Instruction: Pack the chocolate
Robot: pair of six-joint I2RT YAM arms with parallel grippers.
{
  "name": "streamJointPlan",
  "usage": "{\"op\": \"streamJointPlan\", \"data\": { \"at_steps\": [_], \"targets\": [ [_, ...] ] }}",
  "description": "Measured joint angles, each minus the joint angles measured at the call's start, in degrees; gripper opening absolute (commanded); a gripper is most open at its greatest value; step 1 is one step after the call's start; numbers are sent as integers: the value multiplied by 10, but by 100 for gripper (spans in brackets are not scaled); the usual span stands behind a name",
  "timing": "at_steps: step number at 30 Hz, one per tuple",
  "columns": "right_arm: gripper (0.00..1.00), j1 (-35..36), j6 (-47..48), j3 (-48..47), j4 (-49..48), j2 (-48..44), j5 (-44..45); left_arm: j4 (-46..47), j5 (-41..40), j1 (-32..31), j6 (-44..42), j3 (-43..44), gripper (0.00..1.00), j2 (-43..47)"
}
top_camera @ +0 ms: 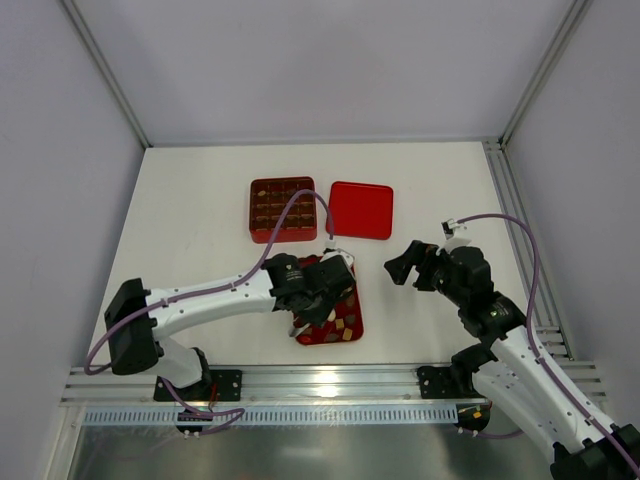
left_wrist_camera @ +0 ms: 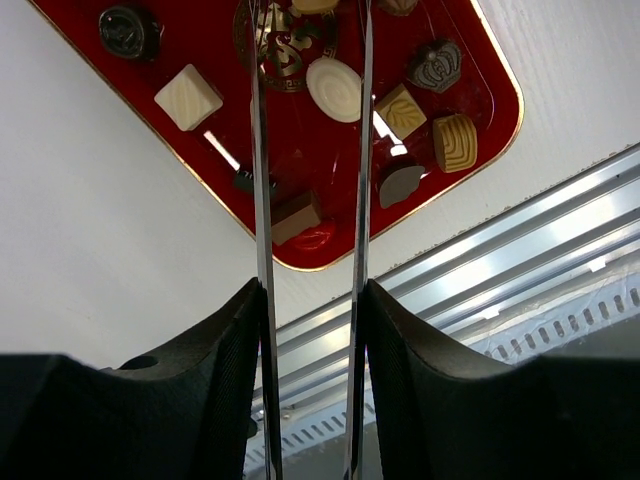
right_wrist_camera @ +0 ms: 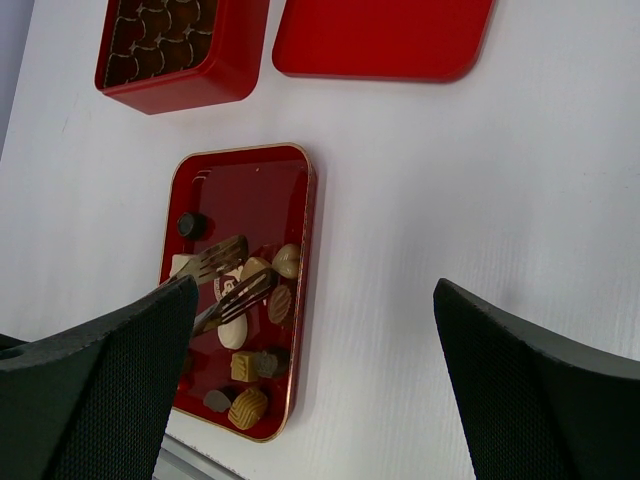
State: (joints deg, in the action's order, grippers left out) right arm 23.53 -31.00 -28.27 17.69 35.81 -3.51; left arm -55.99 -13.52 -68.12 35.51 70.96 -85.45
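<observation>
Several chocolates (left_wrist_camera: pixel 334 88), dark, tan and cream, lie loose on a flat red tray (left_wrist_camera: pixel 485 85) near the table's front edge. They also show in the right wrist view (right_wrist_camera: pixel 248 407). My left gripper (top_camera: pixel 325 290) is over the tray, shut on a pair of metal tongs (left_wrist_camera: pixel 260 200). The forked tong tips (right_wrist_camera: pixel 225 275) hover apart over the cream pieces with nothing between them. My right gripper (top_camera: pixel 405 265) is open and empty, right of the tray (right_wrist_camera: pixel 250 190). The red grid box (top_camera: pixel 283 209) stands farther back.
A flat red lid (top_camera: pixel 361 209) lies right of the box, and shows in the right wrist view (right_wrist_camera: pixel 380 35). An aluminium rail (top_camera: pixel 330 380) runs along the near edge, close to the tray's front corner. Grey walls enclose the table.
</observation>
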Motion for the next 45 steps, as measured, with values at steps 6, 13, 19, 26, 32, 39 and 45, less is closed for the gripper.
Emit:
{"op": "streamJointPlan", "data": {
  "at_steps": [6,13,19,26,32,39,45],
  "targets": [
    [100,0,0,0,0,-3,2,0,8,0,0,2,41,-10],
    [100,0,0,5,0,-3,2,0,10,0,0,2,39,-11],
    [100,0,0,8,0,-3,2,-3,9,0,1,3,38,-11],
    [100,0,-3,9,0,-3,2,-11,-1,0,0,13,35,-10],
    [100,0,-4,9,0,-3,2,-18,-10,0,0,18,34,-4],
    [100,0,-4,9,0,-3,2,-22,-20,0,0,21,33,9],
    [100,0,-4,9,-1,0,2,-22,-24,7,-2,22,33,11]
  ]
}}
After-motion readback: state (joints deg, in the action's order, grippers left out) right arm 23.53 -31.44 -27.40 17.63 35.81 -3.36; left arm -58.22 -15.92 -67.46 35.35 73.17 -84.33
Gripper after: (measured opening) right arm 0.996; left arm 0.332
